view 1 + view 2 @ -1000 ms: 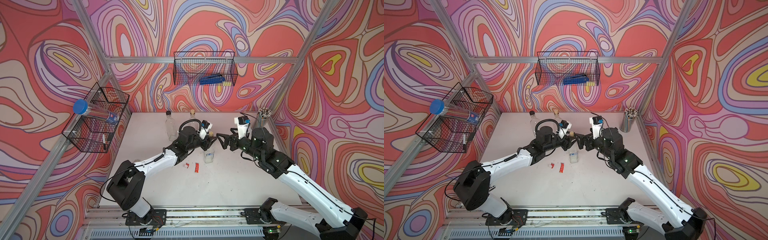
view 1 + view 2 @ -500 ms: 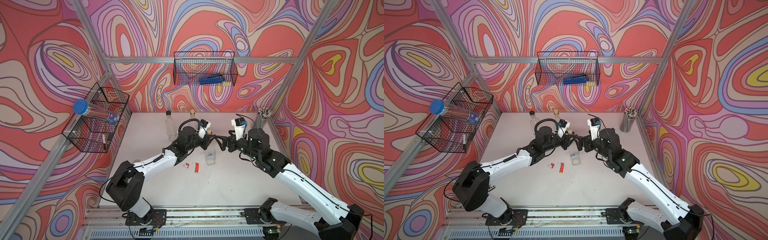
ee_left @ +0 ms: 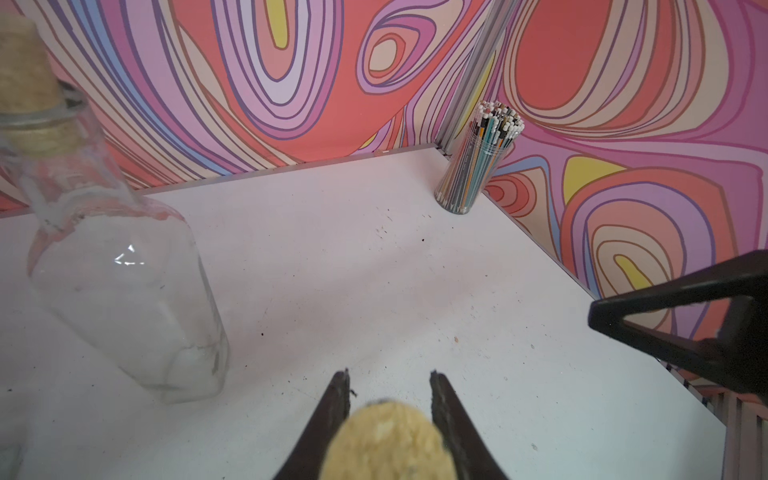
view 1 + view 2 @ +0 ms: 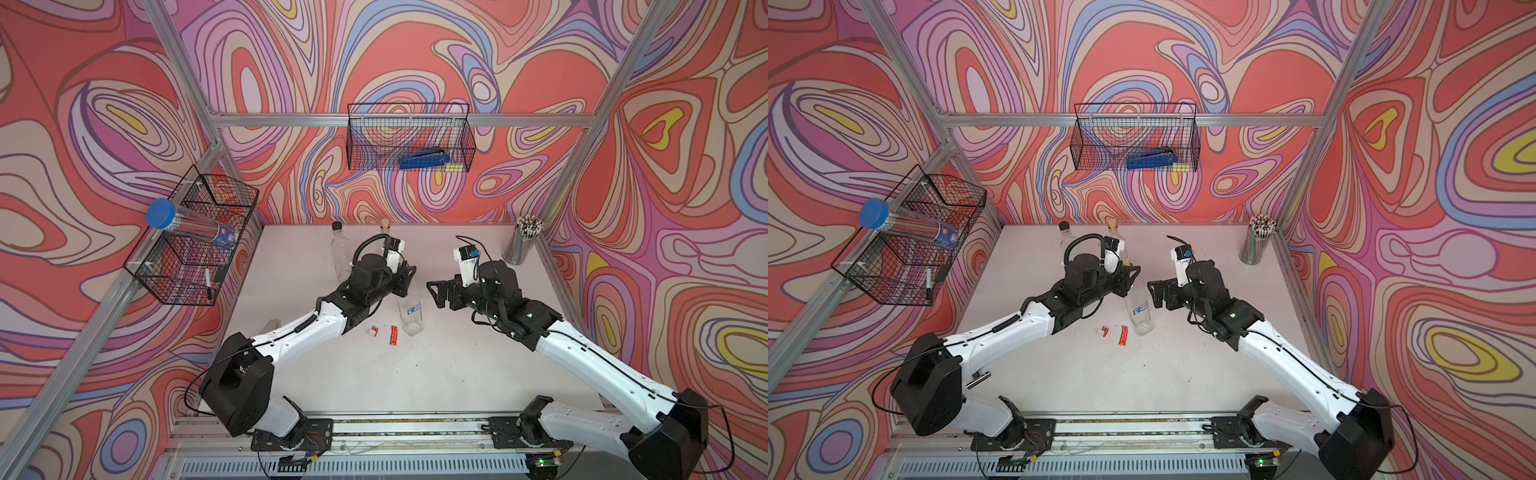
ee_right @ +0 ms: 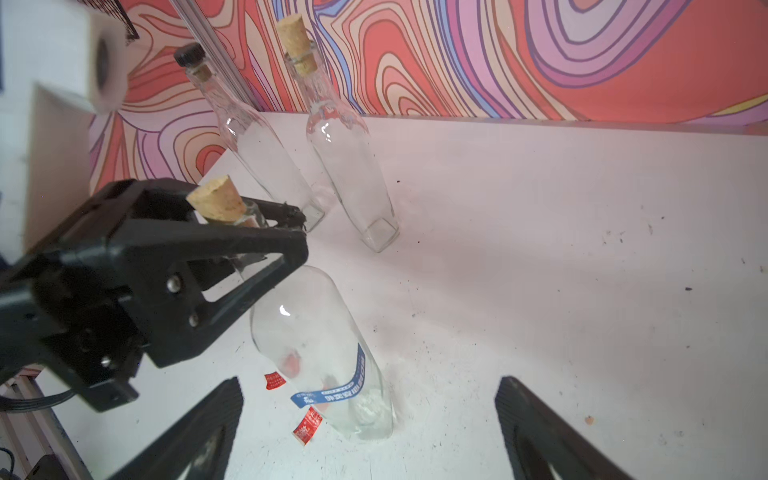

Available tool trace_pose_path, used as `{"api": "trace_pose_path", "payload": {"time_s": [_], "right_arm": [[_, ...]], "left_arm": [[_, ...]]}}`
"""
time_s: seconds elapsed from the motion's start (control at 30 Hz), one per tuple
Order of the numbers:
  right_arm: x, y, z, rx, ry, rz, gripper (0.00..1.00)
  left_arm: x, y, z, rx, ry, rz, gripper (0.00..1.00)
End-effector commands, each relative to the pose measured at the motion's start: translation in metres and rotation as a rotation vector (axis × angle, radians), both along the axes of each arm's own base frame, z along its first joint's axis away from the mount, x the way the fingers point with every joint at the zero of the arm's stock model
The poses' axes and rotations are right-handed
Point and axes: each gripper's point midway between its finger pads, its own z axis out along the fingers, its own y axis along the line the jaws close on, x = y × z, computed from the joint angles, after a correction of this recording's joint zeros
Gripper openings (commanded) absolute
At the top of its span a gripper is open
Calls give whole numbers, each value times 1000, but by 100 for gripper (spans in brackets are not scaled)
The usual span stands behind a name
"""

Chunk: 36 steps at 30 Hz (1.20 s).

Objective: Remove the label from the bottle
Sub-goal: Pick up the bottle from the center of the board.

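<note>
Gripping the bottle (image 5: 316,332) by the neck, under the cork (image 5: 218,199), with the left gripper (image 5: 301,227) closed tight; held tilted. Right gripper (image 4: 434,294) wide open, empty, just beside. Probably light, stiff, slippery, fragile glass: best to pinch the thin label (image 5: 332,391) at its end.

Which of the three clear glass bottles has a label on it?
The cork-stoppered bottle in the left gripper: it carries a blue label band. The black-capped bottle and other corked bottle are bare.
</note>
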Motion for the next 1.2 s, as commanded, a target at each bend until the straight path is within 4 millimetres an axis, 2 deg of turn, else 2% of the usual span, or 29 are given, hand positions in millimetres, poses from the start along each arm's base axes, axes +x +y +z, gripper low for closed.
{"api": "trace_pose_path", "payload": {"time_s": [0.0, 0.33, 0.47, 0.57, 0.73, 0.8, 0.93, 1.17], "right_arm": [[-2, -1, -18, -38, 64, -4, 98], [-11, 0, -62, -57, 138, 17, 96], [-13, 3, -76, -63, 165, 29, 84], [-14, 3, -85, -72, 179, 31, 69], [-19, 11, -99, -75, 204, 60, 54], [-20, 13, -103, -81, 207, 68, 53], [-25, 22, -106, -77, 206, 92, 53], [-36, 31, -83, -51, 134, 125, 55]], "left_arm": [[-2, 5, 1, -32, 31, 38, 0], [-1, -1, -7, -62, 78, 42, 0], [1, -2, -12, -55, 96, 54, 0], [3, -1, -14, -54, 105, 75, 0], [7, -1, -13, -55, 134, 109, 0], [8, 3, -13, -53, 143, 139, 0], [11, 6, -17, -55, 183, 179, 0], [17, 9, -38, -16, 320, 278, 0]]}}
